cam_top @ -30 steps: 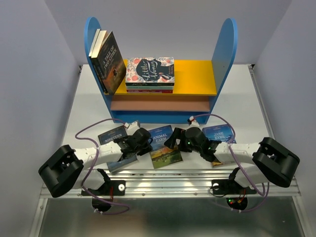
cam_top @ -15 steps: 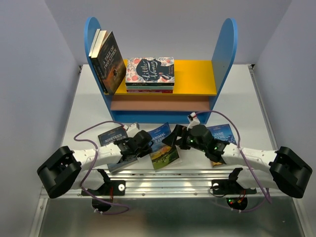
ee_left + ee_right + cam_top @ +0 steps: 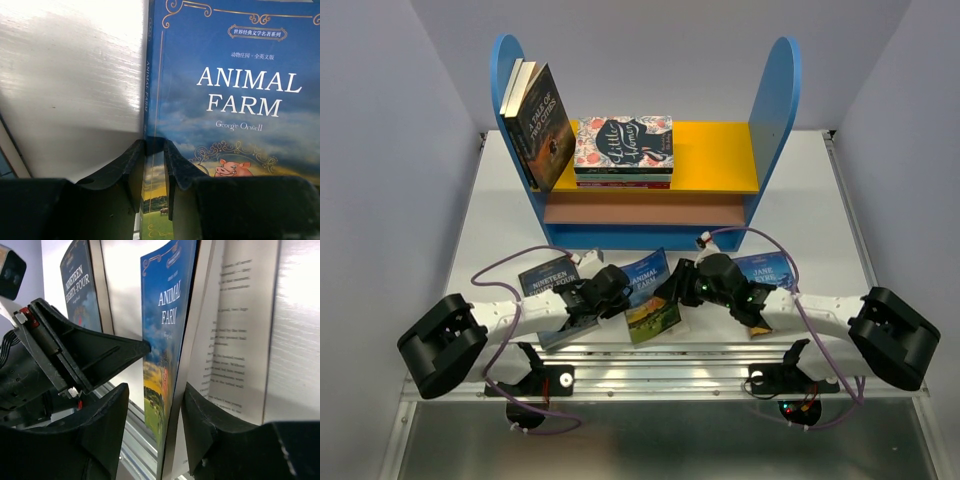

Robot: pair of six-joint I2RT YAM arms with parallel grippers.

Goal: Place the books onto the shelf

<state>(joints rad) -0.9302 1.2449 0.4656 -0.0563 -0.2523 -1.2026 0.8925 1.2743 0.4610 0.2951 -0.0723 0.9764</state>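
The Animal Farm book (image 3: pixel 653 305) is tipped up off the table between both grippers. My left gripper (image 3: pixel 155 145) is shut on its spine edge (image 3: pixel 150 100). My right gripper (image 3: pixel 155 390) straddles the opposite edge with its jaws apart. One finger (image 3: pixel 205 420) rests against the inner pages, and the other (image 3: pixel 107 420) stands clear of the front cover (image 3: pixel 165 335). Nineteen Eighty-Four (image 3: pixel 546 273) lies flat at the left and Jane Eyre (image 3: pixel 769 269) at the right. On the shelf (image 3: pixel 778 95), A Tale of Two Cities (image 3: pixel 542 125) leans against the left panel.
The floral Little Women book (image 3: pixel 623 141) lies on a small stack on the yellow board (image 3: pixel 715 158). A metal rail (image 3: pixel 660 362) runs along the near table edge. Purple cables (image 3: pixel 505 262) loop beside both arms. Grey walls close in on the left and right.
My right gripper has slid left onto the Animal Farm book's free edge and its jaws have narrowed. The book has tipped up. The left gripper keeps its hold.
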